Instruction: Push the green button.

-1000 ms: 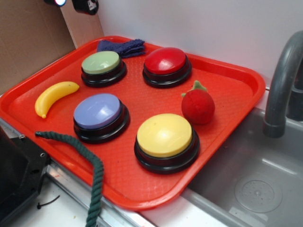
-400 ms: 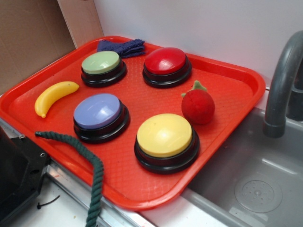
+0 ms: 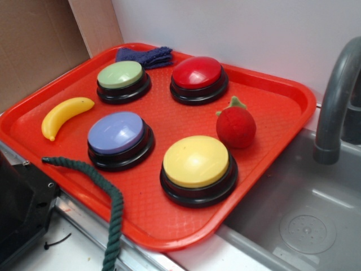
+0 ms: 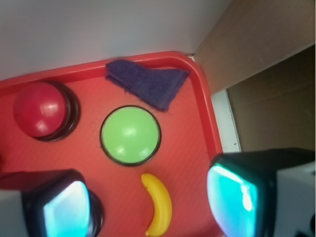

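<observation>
- Gripper (image 4: pixel 148 202): fingers spread wide, empty, above the tray (image 4: pixel 195 143).
- Green button (image 4: pixel 130 135): unobstructed; cloth (image 4: pixel 148 83) and banana (image 4: pixel 159 205) lie just beside it.

A red tray (image 3: pixel 293 96) holds a toy banana (image 3: pixel 65 116), plush strawberry (image 3: pixel 236 127), folded blue cloth (image 3: pixel 145 56) and red button (image 3: pixel 197 72).
</observation>
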You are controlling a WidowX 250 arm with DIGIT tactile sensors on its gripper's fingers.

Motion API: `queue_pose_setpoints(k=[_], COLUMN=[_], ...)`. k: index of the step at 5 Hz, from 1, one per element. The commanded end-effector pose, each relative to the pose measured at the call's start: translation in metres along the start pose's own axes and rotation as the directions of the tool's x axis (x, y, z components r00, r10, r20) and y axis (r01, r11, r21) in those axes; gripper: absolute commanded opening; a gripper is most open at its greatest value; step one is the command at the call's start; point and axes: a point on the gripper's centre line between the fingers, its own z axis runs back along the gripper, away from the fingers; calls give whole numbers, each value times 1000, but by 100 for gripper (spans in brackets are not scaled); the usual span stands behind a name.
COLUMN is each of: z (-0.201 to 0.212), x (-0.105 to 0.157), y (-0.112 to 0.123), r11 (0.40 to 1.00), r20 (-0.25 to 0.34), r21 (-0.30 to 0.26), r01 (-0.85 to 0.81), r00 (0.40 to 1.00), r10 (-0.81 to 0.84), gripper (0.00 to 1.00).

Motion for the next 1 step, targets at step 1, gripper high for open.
queue_pose_setpoints(k=[1], z=[33], x=[-6], y=[5], r11=[999], r20=[68], r21=[18], r01=[-41], r00=[997], r10=[40], gripper=[100])
